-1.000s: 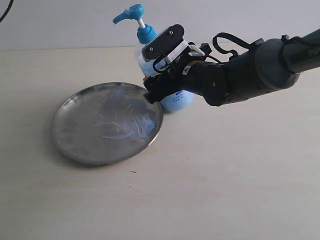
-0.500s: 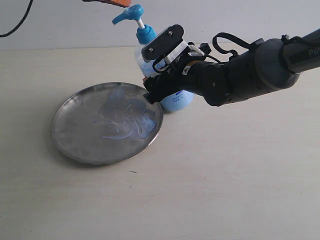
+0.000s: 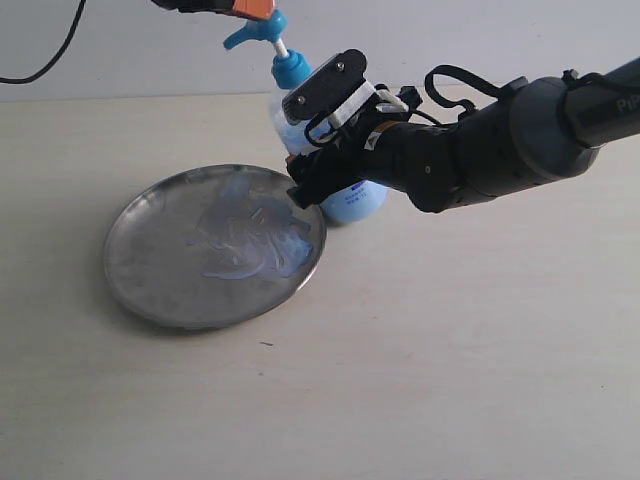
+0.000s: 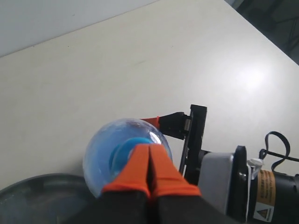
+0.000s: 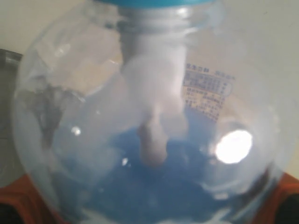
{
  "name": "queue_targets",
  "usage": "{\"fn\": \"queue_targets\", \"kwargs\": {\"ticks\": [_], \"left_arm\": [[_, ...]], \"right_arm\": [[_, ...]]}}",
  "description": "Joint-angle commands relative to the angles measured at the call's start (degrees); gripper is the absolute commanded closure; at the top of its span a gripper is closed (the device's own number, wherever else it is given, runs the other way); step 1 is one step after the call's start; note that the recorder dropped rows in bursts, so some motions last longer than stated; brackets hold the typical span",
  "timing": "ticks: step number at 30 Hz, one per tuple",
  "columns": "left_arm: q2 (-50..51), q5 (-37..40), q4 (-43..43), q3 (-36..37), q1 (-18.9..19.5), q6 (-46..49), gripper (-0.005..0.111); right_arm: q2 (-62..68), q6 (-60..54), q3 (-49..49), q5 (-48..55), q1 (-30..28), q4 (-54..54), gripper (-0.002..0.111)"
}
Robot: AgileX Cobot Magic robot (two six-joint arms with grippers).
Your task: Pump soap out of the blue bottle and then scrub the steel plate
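The blue bottle (image 3: pixel 352 202) stands just behind the steel plate (image 3: pixel 135 275), its blue pump head (image 3: pixel 262 29) pointing over the plate. My right gripper (image 3: pixel 312 172) is shut on the bottle's body; in the right wrist view the bottle (image 5: pixel 149 116) fills the frame between orange fingertips (image 5: pixel 16 198). My left gripper (image 3: pixel 245 8) hangs shut and empty directly over the pump head, touching it or just above. From the left wrist, the shut orange fingers (image 4: pixel 161 170) cover the pump head (image 4: pixel 122 154). Pale blue soap (image 3: pixel 262 248) lies smeared on the plate's right half.
The pale tabletop (image 3: pixel 450 350) stretches in front and to the right of the plate. My right arm (image 3: pixel 500 140) reaches in from the right edge. A black cable (image 3: pixel 50 65) hangs at the upper left against the wall.
My left gripper has come down into the exterior view from the top, ending over the pump head. The right gripper, bottle and plate have stayed put.
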Motion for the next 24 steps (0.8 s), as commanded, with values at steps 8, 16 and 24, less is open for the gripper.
{"fn": "queue_targets", "kwargs": {"ticks": [8, 16, 24], "left_arm": [[2.29, -0.89, -0.96, -0.22, 0.09, 0.42, 0.107], [2.66, 0.35, -0.43, -0.22, 0.09, 1.55, 0.107], [3.74, 1.47, 1.08, -0.22, 0.09, 1.92, 0.107]], "right_arm": [[-0.22, 0.35, 0.37, 1.28, -0.02, -0.75, 0.108], [-0.22, 0.35, 0.37, 1.38, -0.02, -0.75, 0.108], [-0.22, 0.35, 0.37, 1.49, -0.02, -0.75, 0.108]]}}
